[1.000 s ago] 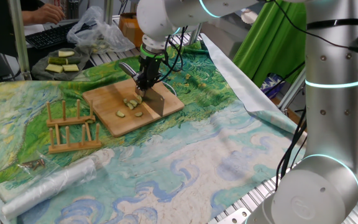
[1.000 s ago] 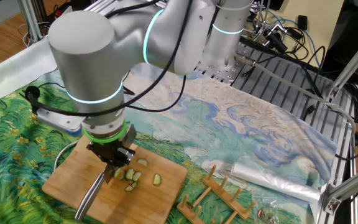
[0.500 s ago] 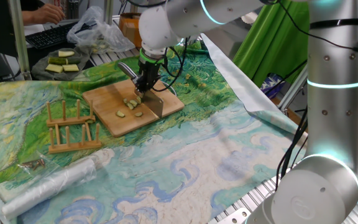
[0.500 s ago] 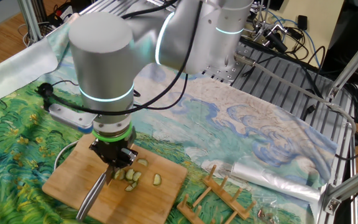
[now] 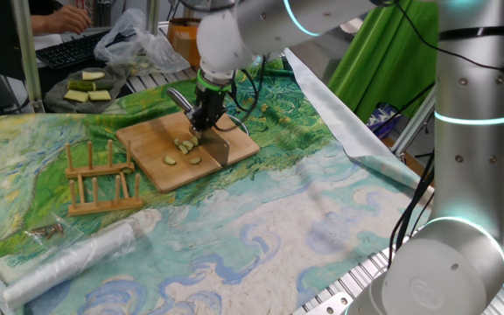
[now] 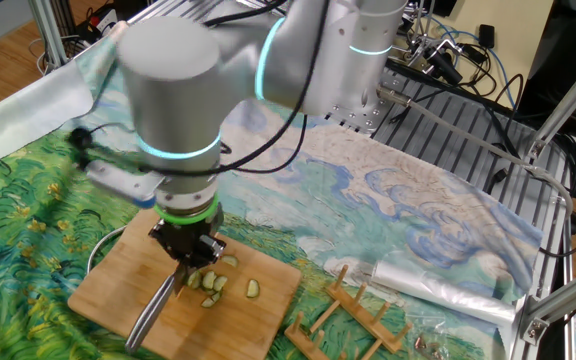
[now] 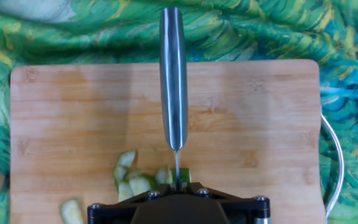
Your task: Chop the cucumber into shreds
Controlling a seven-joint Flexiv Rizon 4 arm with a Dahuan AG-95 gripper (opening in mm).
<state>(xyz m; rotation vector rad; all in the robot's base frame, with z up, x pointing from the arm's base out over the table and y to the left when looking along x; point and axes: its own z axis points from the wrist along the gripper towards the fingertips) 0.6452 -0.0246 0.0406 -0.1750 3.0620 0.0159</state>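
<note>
Gripper (image 5: 205,121) sits low over the board (image 5: 151,162), clamped on a knife (image 7: 172,74) w/ steel handle. In hand view the blade runs edge-on from the handle down into the cucumber (image 7: 183,176), a small green chunk near the board's middle. Shreds (image 7: 129,177) lie just beside it, touching each other, one more slice apart at lower left. Other fixed view: shreds (image 6: 230,283) close to the gripper (image 6: 190,262) (arm blurred). Wooden rack (image 5: 101,179) next to the board; plate of pale slabs (image 5: 87,90) well apart.
</note>
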